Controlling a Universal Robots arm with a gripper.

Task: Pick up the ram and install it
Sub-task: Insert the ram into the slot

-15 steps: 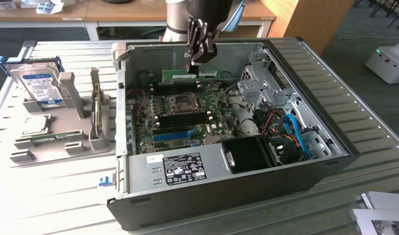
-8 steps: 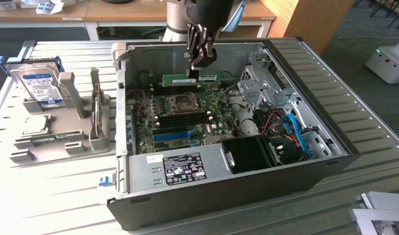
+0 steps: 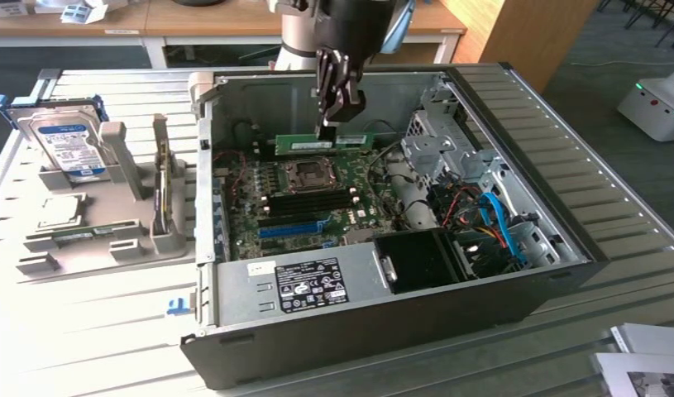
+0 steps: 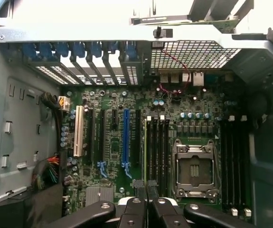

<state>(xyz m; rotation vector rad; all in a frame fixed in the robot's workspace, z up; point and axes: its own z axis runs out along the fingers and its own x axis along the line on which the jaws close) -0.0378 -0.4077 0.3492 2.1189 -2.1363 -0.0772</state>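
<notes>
The black two-fingered gripper (image 3: pixel 332 124) pinches the thin green ram stick (image 3: pixel 356 139), its white label (image 3: pixel 311 145) unreadable, above the open grey computer case (image 3: pixel 370 318).

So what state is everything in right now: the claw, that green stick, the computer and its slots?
Gripper: shut on the ram, above the open case.
Ram: held in the air, roughly level, not in a slot.
Computer case: lying on its side, panel off.
Memory slots: empty.
Processor socket: looks empty.
Hard drive: standing upright in a grey holder outside the case.
</notes>
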